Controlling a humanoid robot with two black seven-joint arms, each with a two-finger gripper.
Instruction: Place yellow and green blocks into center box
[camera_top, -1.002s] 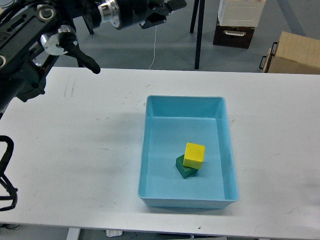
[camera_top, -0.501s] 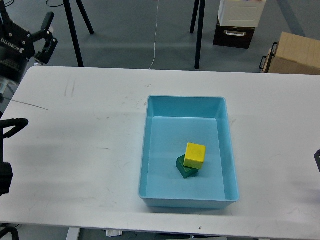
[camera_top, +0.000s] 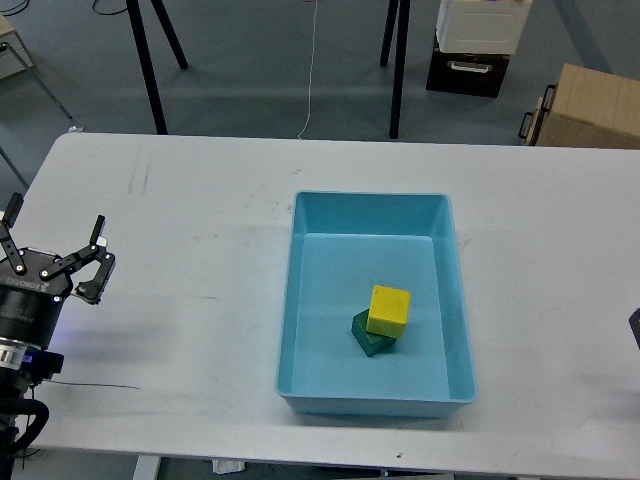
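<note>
White table (camera_top: 180, 200), blue box (camera_top: 300, 300) at centre. Yellow block (camera_top: 389, 309) sits inside, resting partly on green block (camera_top: 369, 338). Wooden cabinet (camera_top: 590, 108) on the floor beyond. My left gripper (camera_top: 52, 245) well above table's left edge, fingers spread, empty. Right gripper barely visible.

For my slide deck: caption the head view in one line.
Yellow cube resting on dark green block inside light blue plastic box; left gripper open at table edge.
</note>
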